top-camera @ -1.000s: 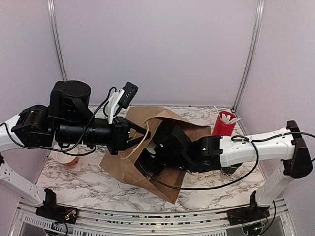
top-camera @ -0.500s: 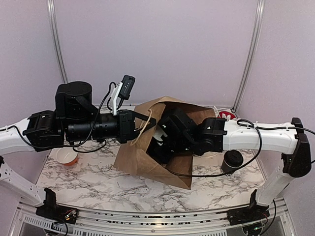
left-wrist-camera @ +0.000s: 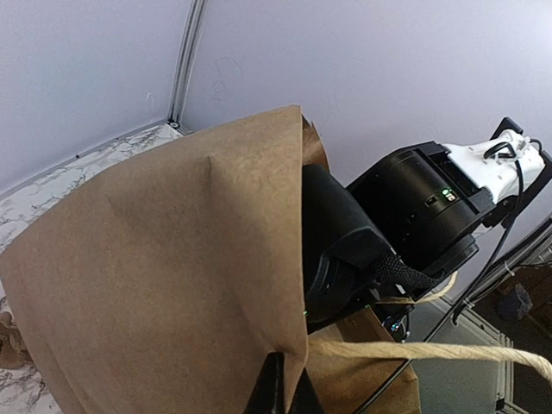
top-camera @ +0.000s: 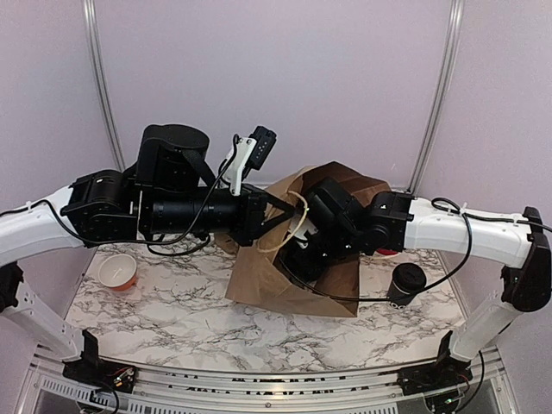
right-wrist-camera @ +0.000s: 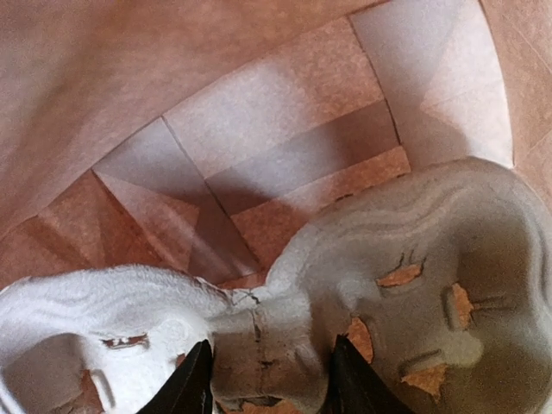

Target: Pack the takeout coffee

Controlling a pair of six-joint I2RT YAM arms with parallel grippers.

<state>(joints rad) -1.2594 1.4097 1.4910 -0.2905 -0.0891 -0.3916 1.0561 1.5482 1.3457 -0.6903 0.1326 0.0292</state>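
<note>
Though one coffee cup (top-camera: 407, 283) outside, left gripper (left-wrist-camera: 278, 390) tight on one bag (left-wrist-camera: 164, 259), right gripper (right-wrist-camera: 272, 358) on one carrier (right-wrist-camera: 414, 250).

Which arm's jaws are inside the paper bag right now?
The right gripper: its jaws clamp the pulp cup carrier deep inside the paper bag. The left gripper only pinches the bag's rim from outside.

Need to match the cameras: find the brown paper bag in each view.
Top external: paper bag at centre, between both arms.
Left wrist: its outer wall fills the left, edge pinched in left jaws.
Right wrist: its inside fills the frame, behind the pulp carrier in the right jaws.
Shared landmark: right arm, wrist inside the bag mouth.
</note>
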